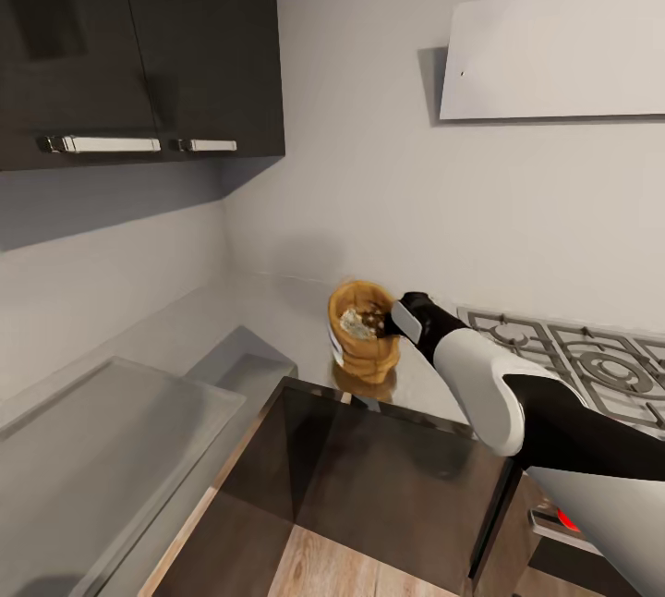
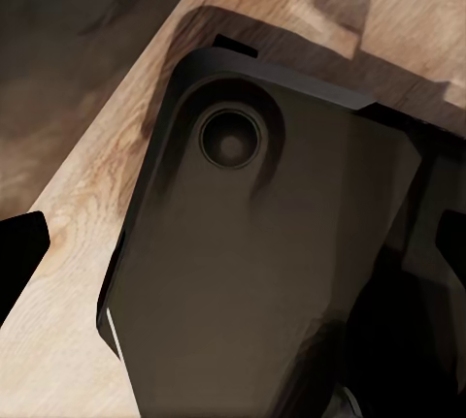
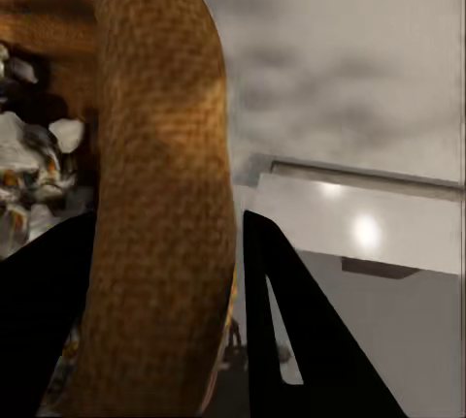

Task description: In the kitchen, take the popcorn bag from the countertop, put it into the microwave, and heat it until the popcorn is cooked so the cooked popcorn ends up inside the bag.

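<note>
Head view: our right end effector (image 1: 399,320) pinches the popcorn bag (image 1: 363,331) by its rim, for lifting off the counter (image 1: 277,320); left end effector's state we cannot tell.

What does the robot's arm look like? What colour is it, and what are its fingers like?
The right arm is made of smooth, rounded shells: glossy white sections with black sections between them, like a shiny tube. It narrows to a black wrist with a small pale grey plate near the right gripper. In the right wrist view the gripper's fingers are plain black, flat and pointed like wedges. No cables or markings show.
</note>
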`<state>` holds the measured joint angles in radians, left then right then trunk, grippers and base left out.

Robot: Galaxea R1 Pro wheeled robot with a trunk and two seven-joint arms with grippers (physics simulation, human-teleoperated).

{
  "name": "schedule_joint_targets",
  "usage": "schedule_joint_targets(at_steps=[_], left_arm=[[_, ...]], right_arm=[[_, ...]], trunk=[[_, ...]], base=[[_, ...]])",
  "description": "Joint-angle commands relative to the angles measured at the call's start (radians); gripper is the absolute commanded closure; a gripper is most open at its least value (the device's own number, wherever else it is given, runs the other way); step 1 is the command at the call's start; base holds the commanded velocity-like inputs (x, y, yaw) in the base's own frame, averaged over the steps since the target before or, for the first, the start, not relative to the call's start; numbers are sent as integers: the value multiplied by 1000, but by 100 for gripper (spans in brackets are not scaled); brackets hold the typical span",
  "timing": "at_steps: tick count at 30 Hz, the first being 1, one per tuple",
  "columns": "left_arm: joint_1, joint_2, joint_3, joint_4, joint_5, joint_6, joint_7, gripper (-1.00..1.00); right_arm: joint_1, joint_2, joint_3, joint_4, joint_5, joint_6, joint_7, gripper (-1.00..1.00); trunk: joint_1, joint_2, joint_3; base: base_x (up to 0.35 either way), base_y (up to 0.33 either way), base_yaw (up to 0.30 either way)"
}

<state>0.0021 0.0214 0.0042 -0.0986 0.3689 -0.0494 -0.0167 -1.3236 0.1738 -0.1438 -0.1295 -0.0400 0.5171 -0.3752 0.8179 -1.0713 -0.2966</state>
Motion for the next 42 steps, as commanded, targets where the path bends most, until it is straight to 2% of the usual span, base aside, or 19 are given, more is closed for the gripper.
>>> schedule_joint_targets(at_steps=[1, 7, 13, 21, 23, 27, 33, 42], left_arm=[[0, 0, 0, -1, 5, -1, -2, -100], [0, 0, 0, -1, 5, -1, -2, -100], [0, 0, 0, -1, 5, -1, -2, -100], [0, 0, 0, -1, 5, -1, -2, -100], [1, 0, -2, -1, 0, -1, -2, -100], [0, -1, -6, -1, -4, -1, -3, -100], [0, -1, -7, -1, -3, -1, -3, -100], [0, -7, -3, 0, -1, -2, -2, -100]], right_arm=[[0, 1, -6, -29, -6, 8, -7, 100], [0, 1, -4, -179, -6, 171, -8, 100], [0, 1, -2, -206, -6, 271, -10, 100], [0, 1, -8, -344, -6, 471, -10, 100], [0, 1, -9, -389, -18, 530, -10, 100], [0, 1, -8, -434, -23, 530, -10, 100], [0, 1, -7, -439, -21, 530, -11, 100], [0, 1, -10, -440, -23, 530, -7, 100]], trunk=[[0, -1, -1], [0, -1, -1], [0, -1, -1], [0, -1, -1], [0, -1, -1], [0, -1, -1], [0, -1, -1], [0, -1, -1]], base=[[0, 0, 0], [0, 0, 0], [0, 0, 0], [0, 0, 0], [0, 0, 0], [0, 0, 0], [-6, 0, 0], [-314, 0, 0]])
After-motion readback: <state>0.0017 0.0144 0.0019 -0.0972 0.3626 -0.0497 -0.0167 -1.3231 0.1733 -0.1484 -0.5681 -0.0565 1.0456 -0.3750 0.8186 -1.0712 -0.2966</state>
